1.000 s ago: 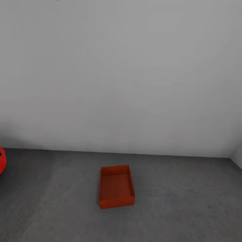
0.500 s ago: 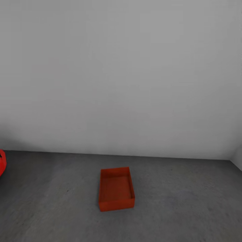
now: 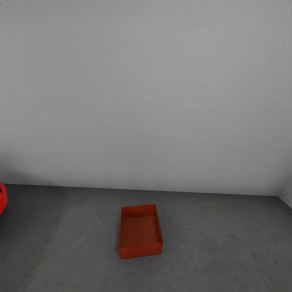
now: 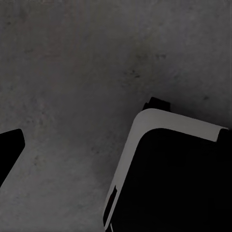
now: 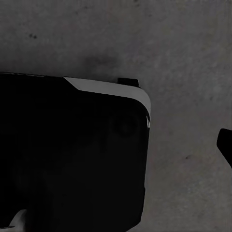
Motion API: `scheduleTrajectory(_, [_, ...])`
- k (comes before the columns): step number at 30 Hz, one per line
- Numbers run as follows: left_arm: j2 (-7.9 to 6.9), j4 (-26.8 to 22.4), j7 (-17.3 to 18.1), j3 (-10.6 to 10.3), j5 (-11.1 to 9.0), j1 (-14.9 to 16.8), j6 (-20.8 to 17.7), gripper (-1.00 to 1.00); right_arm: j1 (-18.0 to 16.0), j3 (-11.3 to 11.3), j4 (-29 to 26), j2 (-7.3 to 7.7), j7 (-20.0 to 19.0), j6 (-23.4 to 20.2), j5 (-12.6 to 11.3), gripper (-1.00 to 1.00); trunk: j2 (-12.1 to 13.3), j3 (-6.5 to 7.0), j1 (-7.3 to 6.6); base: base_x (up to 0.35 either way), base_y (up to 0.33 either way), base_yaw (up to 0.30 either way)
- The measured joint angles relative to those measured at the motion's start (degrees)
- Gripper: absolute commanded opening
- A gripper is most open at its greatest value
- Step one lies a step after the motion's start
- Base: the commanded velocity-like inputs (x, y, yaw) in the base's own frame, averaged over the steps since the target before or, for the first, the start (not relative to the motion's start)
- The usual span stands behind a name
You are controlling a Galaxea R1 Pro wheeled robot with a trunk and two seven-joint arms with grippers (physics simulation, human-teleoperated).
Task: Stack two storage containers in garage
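one orange-red storage container (image 3: 140, 231) sits open side up on the dark grey concrete floor (image 3: 227, 243) of the garage, in the middle of the head view, a little way out from the plain pale grey wall (image 3: 146, 93), with a sliver of a red car (image 3: 2, 198) at the left edge. both wrist views look down on the same rough concrete past the robot's black, pale-edged base (image 4: 179, 174), with a dark tip at the edge of each picture. i cannot tell how far either gripper is open or whether it holds anything.
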State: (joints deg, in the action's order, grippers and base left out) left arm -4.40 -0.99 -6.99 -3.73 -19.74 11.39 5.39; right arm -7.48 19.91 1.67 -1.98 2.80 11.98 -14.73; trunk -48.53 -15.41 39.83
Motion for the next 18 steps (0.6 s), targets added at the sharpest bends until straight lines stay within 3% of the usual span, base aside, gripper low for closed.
scheduleTrajectory(18, [0.00,0.0,0.0,0.0,0.0,0.0,0.0,1.00,0.0,-0.1,0.0,0.25,0.0,0.1,-0.4,1.00,0.0,1.62,0.00,0.000,0.000,0.000])
